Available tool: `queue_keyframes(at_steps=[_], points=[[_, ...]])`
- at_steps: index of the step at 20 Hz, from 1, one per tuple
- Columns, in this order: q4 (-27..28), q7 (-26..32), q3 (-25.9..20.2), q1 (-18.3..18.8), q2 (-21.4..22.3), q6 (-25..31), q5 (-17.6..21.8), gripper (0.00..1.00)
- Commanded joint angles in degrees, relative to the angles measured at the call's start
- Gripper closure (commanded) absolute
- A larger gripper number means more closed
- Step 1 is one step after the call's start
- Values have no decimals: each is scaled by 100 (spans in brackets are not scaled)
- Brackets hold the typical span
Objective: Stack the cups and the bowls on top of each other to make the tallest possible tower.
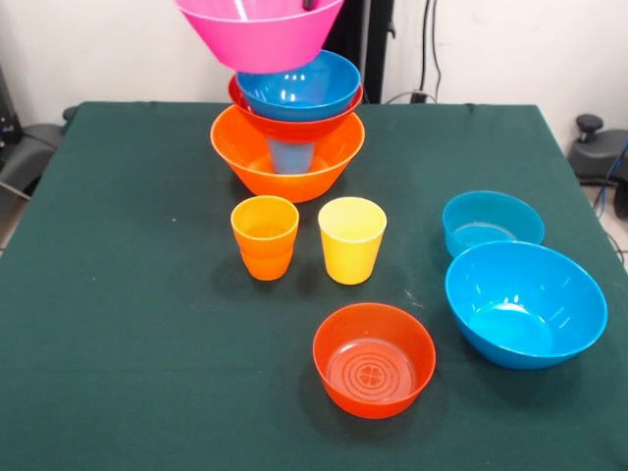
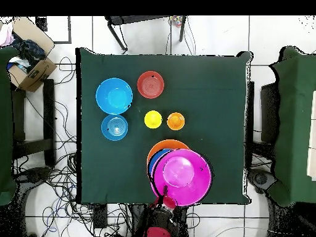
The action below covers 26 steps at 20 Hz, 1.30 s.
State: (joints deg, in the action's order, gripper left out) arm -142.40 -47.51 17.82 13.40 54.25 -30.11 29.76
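The big pink bowl (image 1: 260, 34) (image 2: 181, 174) hangs in the air just above the tower, with my gripper (image 1: 312, 4) (image 2: 165, 199) shut on its rim. The tower stands on the big orange bowl (image 1: 285, 162) (image 2: 162, 146). Inside that bowl is an upright blue cup (image 1: 291, 155), then a red-orange bowl (image 1: 294, 126), and a blue bowl (image 1: 299, 86) (image 2: 151, 165) on top. On the cloth in front of the tower, the orange cup (image 1: 265, 235) (image 2: 175, 121) and the yellow cup (image 1: 351, 238) (image 2: 153, 119) stand upright side by side.
A second red-orange bowl (image 1: 374, 361) (image 2: 150, 84) sits near the front edge. A large blue bowl (image 1: 525, 302) (image 2: 114, 96) and a small blue bowl (image 1: 491, 223) (image 2: 115, 127) sit on the right in the front view. A green cloth covers the table (image 1: 128, 294).
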Motion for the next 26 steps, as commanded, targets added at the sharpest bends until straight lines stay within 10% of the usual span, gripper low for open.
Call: queue_keyframes(at_steps=[1, 26], points=[[619, -1244, -85, -236, -394, -409, -391, 100], [714, -1400, 166, -752, -1094, -1033, -826, 100]])
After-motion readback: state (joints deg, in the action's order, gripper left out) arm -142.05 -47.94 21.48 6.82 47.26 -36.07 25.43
